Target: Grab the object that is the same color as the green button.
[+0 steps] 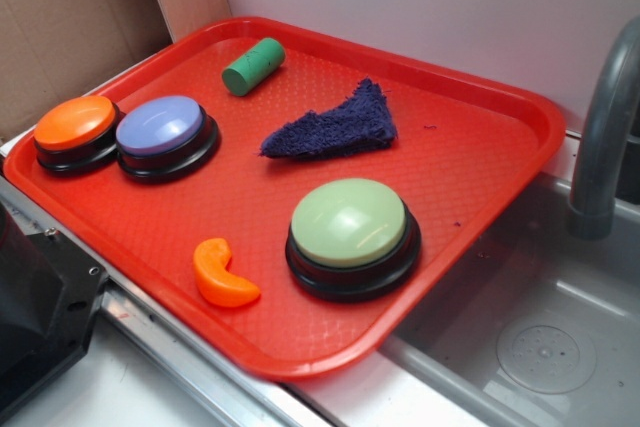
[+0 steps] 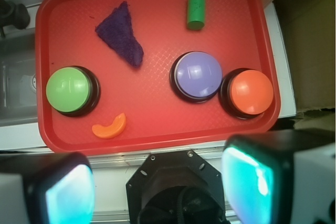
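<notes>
One red tray (image 1: pixel 480 162) lies on the counter (image 1: pixel 120 387) beside a steel sink (image 1: pixel 540 327), and it carries everything else. On it stand three dome buttons, each on a round black base. The green button (image 1: pixel 349 223) is about the same size as the other two and sits toward the tray's sink-side front. The lavender-blue button (image 1: pixel 160 127) and the orange button (image 1: pixel 74 123) stand side by side at the opposite edge, their bases touching or nearly so. One dark purple cloth (image 1: pixel 335 125), folded into a rough triangle, lies near the middle of the tray. One orange curved piece (image 1: pixel 222 275) rests just beside the green button, near the front rim.

The smallest thing is the single green cylinder (image 1: pixel 253 66): a short solid peg with flat ends, a deeper green than the button's dome in the exterior view. It lies on its side near the tray's far rim, well apart from the green button, with the cloth between them.

The pincer (image 2: pixel 157 187) hangs above the tray's near edge with its two fingers (image 2: pixel 247 182) spread wide, grasping nothing.
</notes>
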{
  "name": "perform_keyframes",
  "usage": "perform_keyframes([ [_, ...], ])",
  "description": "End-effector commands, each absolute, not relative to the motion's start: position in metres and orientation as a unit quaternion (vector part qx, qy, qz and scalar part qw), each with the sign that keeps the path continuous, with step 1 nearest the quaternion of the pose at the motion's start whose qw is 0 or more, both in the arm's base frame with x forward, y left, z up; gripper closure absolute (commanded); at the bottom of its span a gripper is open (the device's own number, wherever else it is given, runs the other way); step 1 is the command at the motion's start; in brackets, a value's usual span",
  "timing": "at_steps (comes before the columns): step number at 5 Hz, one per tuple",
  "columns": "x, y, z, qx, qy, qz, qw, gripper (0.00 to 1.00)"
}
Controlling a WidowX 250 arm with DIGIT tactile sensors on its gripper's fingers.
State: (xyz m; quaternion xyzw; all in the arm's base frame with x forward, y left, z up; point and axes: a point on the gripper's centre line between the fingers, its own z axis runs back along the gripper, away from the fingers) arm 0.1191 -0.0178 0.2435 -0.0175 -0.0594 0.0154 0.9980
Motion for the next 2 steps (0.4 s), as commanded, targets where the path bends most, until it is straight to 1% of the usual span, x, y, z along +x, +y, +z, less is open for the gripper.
perform_keyframes([
  [1, 0.119, -0.018, 0.244, -0.018, -0.059, 0.015, 0.998, 0.0],
  [2, 0.169, 0.003, 0.213, 0.025, -0.086, 0.084, 0.992, 0.0],
])
